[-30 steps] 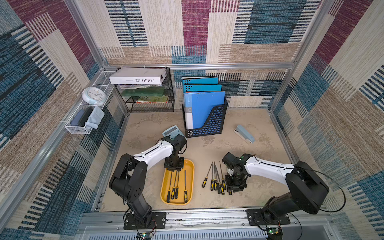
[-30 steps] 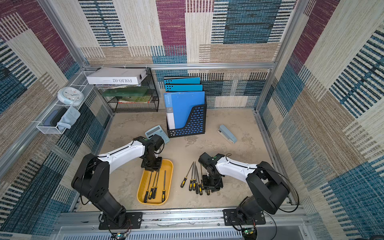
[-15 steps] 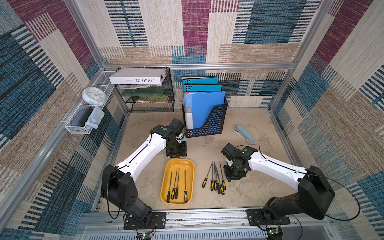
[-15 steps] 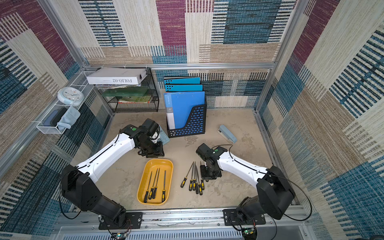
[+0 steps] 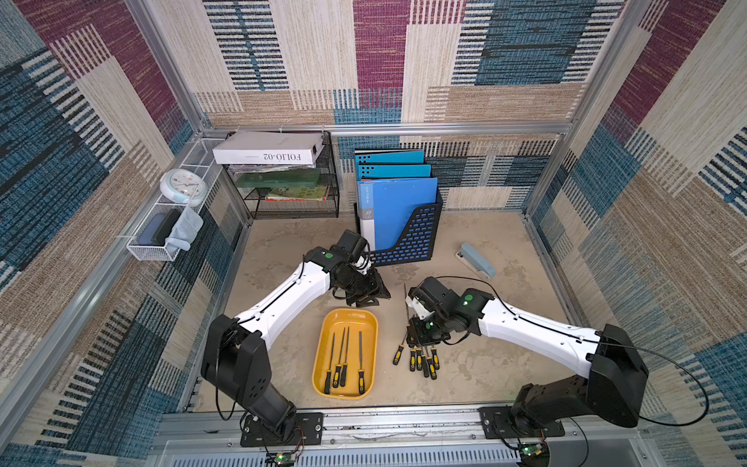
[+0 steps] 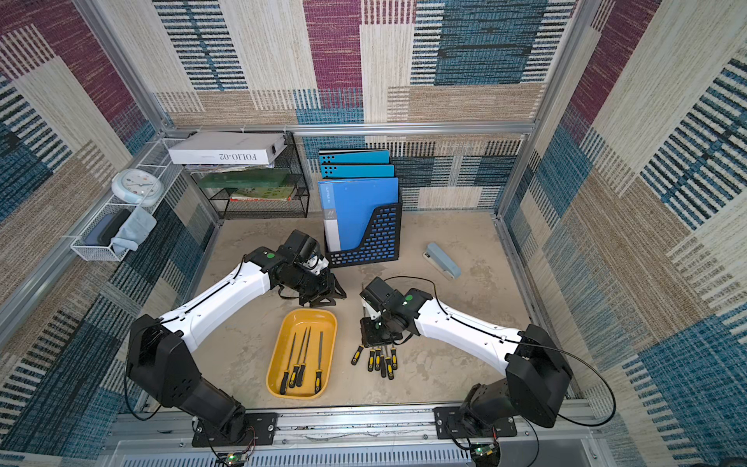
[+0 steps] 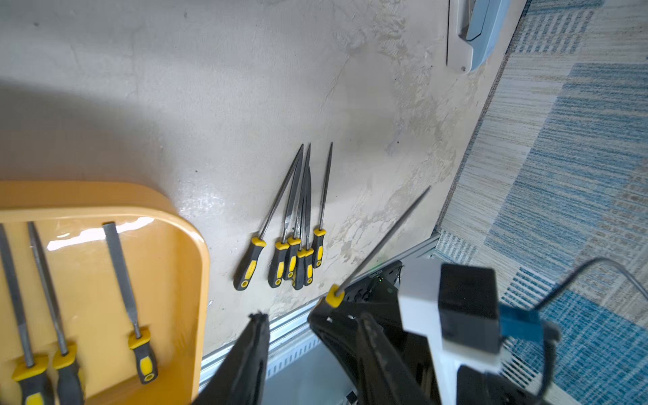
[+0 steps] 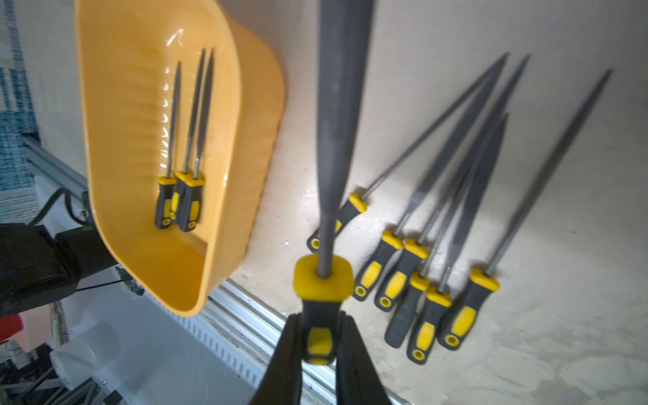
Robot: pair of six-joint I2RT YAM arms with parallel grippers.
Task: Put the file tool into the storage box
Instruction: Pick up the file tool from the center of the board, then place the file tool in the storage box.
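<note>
we log: right gripper (image 8: 317,338) clamped on file (image 8: 336,105), handle half hidden; left gripper (image 5: 370,300) jaws apart; box (image 8: 259,133) cropped.

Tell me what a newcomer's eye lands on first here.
A shallow orange-yellow plastic tray sits at the front centre of the table with four black-and-yellow-handled steel files inside. Beside it, the right gripper is shut on the handle of another such file, holding it over a fan of loose files.
</note>
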